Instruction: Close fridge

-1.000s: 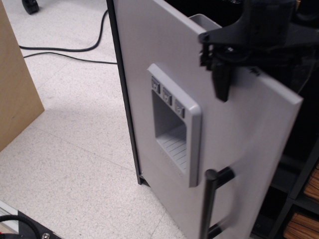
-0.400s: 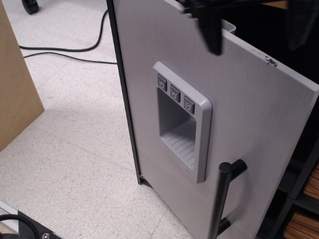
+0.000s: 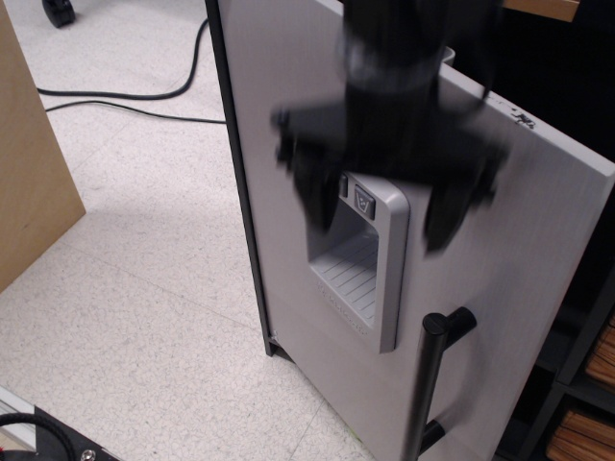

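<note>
The fridge (image 3: 538, 317) is seen right of centre on a speckled floor (image 3: 144, 288), its grey door swung partly outward. The blurred black tool (image 3: 384, 206) is positioned before the dispenser panel (image 3: 360, 269), fingers spread apart and holding nothing. The bar handle (image 3: 428, 384) is shown lower right.

Fridge (image 3: 500, 250) door – matt grey, smooth plastic.

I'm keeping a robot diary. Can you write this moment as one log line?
gripper: jaws open, blurred, in front of dispenser panel | fridge door: ajar | bar handle: untouched | holding: nothing
</note>
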